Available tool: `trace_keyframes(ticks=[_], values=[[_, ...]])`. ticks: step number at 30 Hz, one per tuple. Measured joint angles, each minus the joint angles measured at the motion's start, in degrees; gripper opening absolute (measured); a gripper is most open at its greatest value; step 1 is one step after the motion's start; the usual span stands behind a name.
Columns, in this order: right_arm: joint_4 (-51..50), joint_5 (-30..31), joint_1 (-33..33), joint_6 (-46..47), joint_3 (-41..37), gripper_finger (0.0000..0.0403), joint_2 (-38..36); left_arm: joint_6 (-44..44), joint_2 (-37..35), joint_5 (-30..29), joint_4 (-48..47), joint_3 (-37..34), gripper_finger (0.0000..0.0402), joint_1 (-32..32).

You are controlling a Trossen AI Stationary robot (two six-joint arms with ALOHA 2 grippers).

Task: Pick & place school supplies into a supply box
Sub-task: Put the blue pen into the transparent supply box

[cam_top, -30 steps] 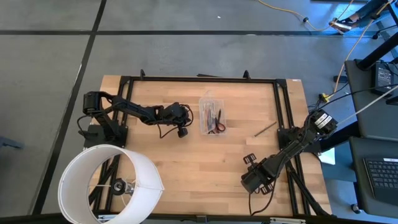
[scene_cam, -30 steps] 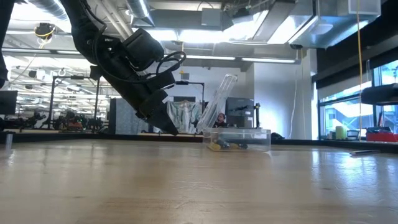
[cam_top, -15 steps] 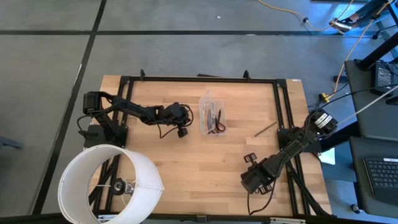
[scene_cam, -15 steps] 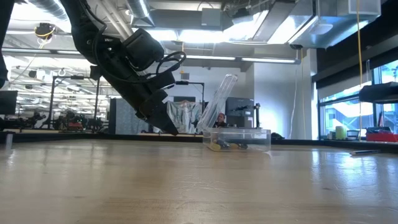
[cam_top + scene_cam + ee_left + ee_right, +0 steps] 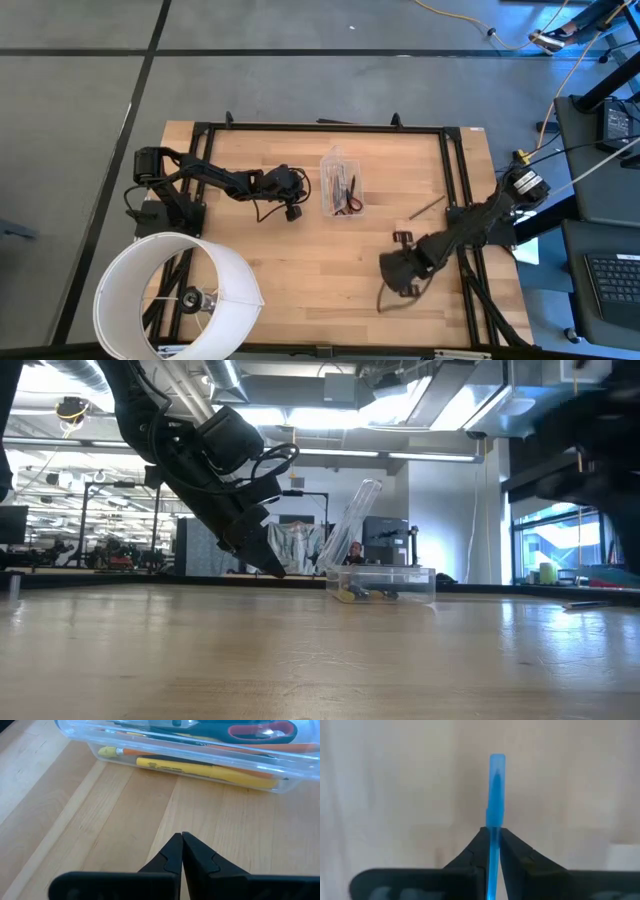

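Observation:
The clear supply box (image 5: 340,186) sits mid-table with its lid (image 5: 356,520) tipped up. Yellow and orange pencils (image 5: 200,769) and the red-handled scissors (image 5: 260,730) lie inside it. My left gripper (image 5: 303,185) is shut and hovers low just left of the box, fingertips (image 5: 181,839) pointing at its long wall. My right gripper (image 5: 388,280) is over the near-right part of the table, shut on a blue pen (image 5: 496,785). One thin pencil (image 5: 427,207) lies flat on the wood near the right rail. My right gripper pinches the blue pen between its two fingers (image 5: 512,851). The pen runs along the fingers, and its free end (image 5: 497,762) sticks out well beyond the tips. Its rear part shows between the fingers. The low view shows this arm raised high above the table.
A large white round cylinder (image 5: 175,295) stands at the near-left corner, over the table's edge. Black frame rails (image 5: 455,170) run along the table's far and right sides. Bare wood lies between the box and my right gripper.
My right arm has swung up and toward the table's middle and far side, entering the low view at upper right as a blur. My left arm and the box have stayed put.

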Motion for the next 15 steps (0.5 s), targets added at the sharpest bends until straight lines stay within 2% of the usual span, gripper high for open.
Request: trace_keyframes(ticks=[3,6,15], values=[[-0.26,4.15,-3.56,7.02,0.0,0.0036,-2.14,0.0,0.0,0.0,0.0,0.0,0.0005,-0.01],[0.01,4.93,-8.64,12.08,0.1,0.0036,-4.02,0.0,0.0,0.0,0.0,0.0,0.0002,-0.01],[4.6,3.76,-25.97,13.63,0.13,0.0036,-5.75,0.0,0.0,0.0,0.02,0.0,0.0006,0.01]])
